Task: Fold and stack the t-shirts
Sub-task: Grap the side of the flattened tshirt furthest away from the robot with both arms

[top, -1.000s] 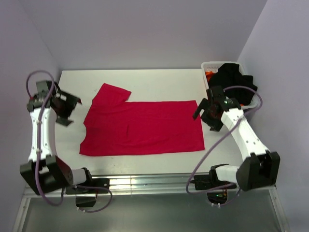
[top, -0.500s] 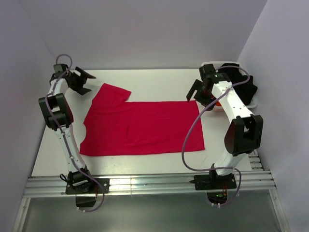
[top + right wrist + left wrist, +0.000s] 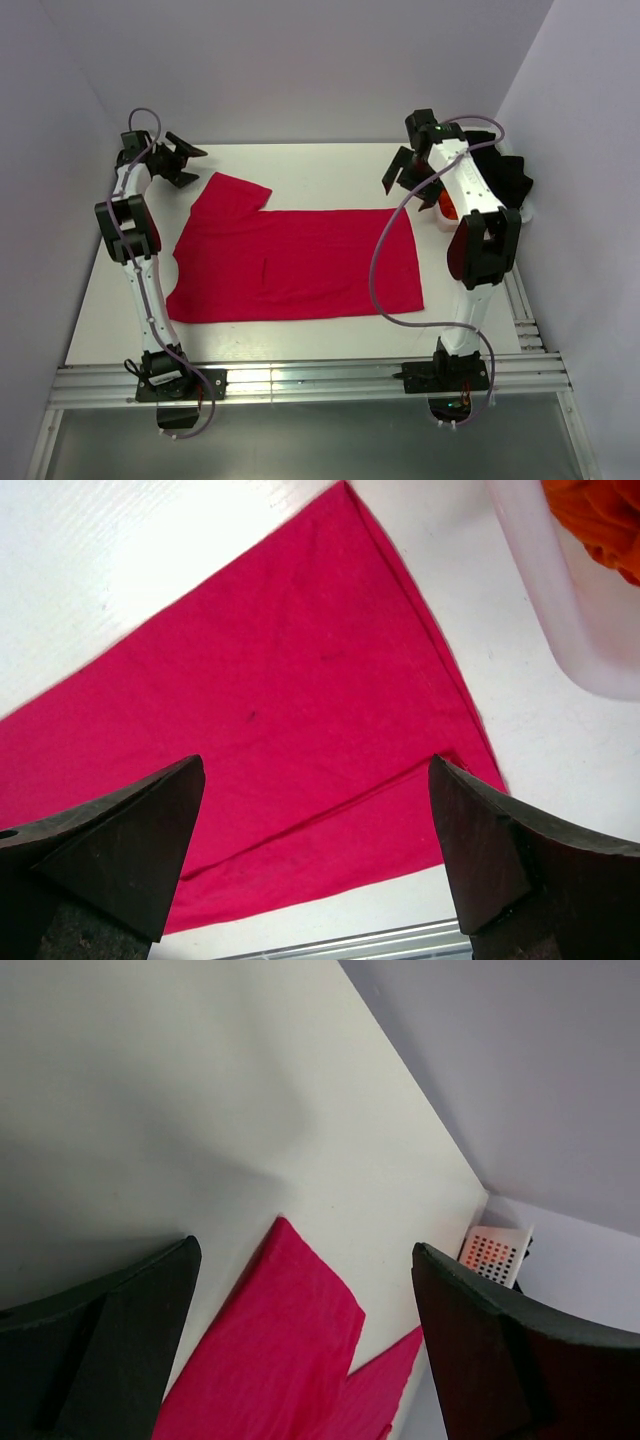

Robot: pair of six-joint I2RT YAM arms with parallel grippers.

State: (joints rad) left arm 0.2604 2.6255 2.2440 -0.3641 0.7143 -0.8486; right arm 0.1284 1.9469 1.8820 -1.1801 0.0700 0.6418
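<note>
Currently the crimson t-shirt (image 3: 295,265) lies spread flat in the middle of the white table (image 3: 330,165), while the left gripper (image 3: 186,164) and the right gripper (image 3: 410,180) hang wide open and empty near its far corners, an orange t-shirt (image 3: 600,510) sitting in the basket (image 3: 560,620) at the right.

White table (image 3: 320,165) with a matte top, pale lilac walls (image 3: 300,60) close on three sides, ribbed aluminium rail (image 3: 320,382) along its near edge, grey surface (image 3: 320,445) below, soft even light.
</note>
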